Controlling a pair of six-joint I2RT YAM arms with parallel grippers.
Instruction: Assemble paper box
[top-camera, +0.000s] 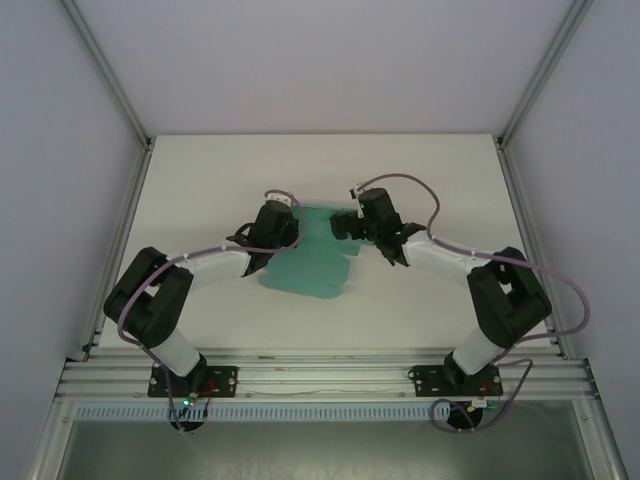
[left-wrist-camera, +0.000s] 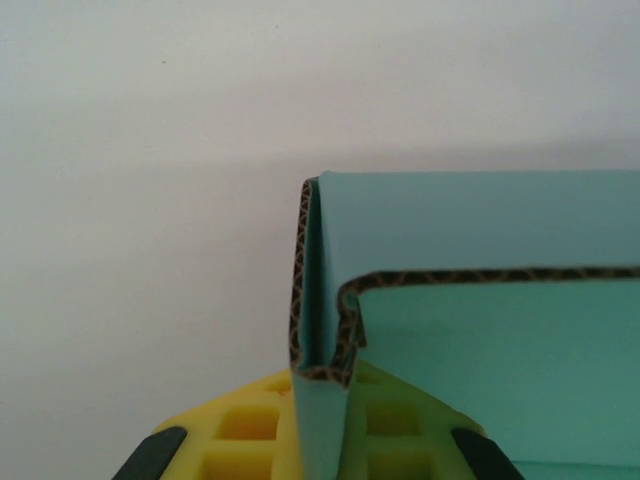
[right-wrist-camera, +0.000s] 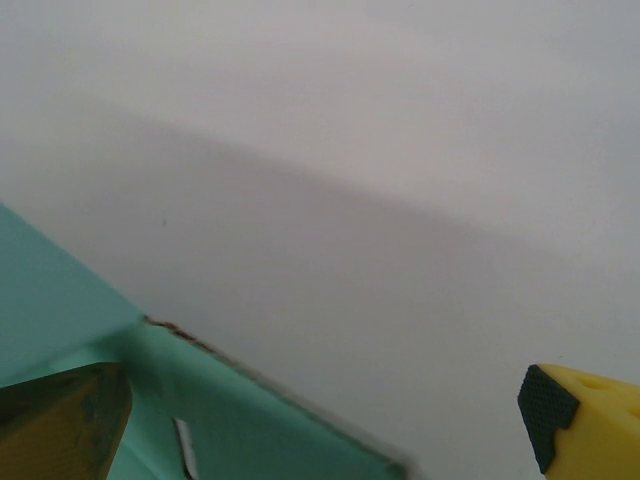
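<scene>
Paper box (left-wrist-camera: 480, 340): light, stiff corrugated card; left gripper (left-wrist-camera: 320, 445) pinches its folded wall. Right gripper (top-camera: 352, 222) spread, apparently empty; grip near creases.

Teal paper box (top-camera: 310, 268) on white table (top-camera: 220, 170), between left end effector (top-camera: 290, 232) and right end effector (top-camera: 348, 226).

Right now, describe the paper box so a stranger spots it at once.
On the white table, look between the two black arms. The paper box lies there: a card sheet, one raised wall pinched by the left gripper. It alone is teal-green.
</scene>
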